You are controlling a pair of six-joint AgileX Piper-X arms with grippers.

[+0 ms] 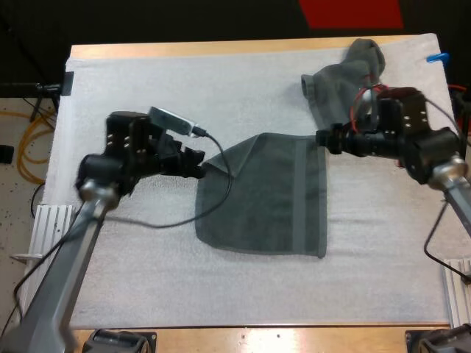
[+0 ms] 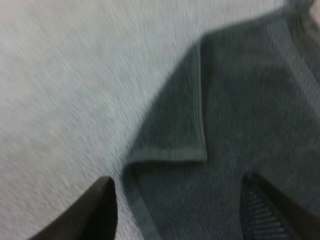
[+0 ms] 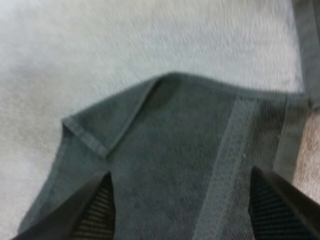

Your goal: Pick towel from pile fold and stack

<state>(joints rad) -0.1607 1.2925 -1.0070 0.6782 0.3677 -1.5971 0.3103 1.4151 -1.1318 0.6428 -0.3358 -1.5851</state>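
A dark grey-green towel (image 1: 272, 195) lies spread on the white mat (image 1: 147, 88), its far edge rumpled and one corner turned over. My left gripper (image 1: 199, 165) is at the towel's left corner. In the left wrist view the left gripper (image 2: 176, 178) is open, its fingers wide apart over the turned-over corner (image 2: 175, 135). My right gripper (image 1: 321, 138) is at the towel's far right corner. The right wrist view has the right gripper (image 3: 181, 172) open above the towel (image 3: 175, 125), clear of the cloth. A crumpled towel (image 1: 342, 77) lies at the back right.
Bare mat stretches to the left, front and right of the spread towel. The crumpled towel lies just behind my right arm (image 1: 412, 140). The table's wooden edge (image 1: 221, 48) runs along the far side.
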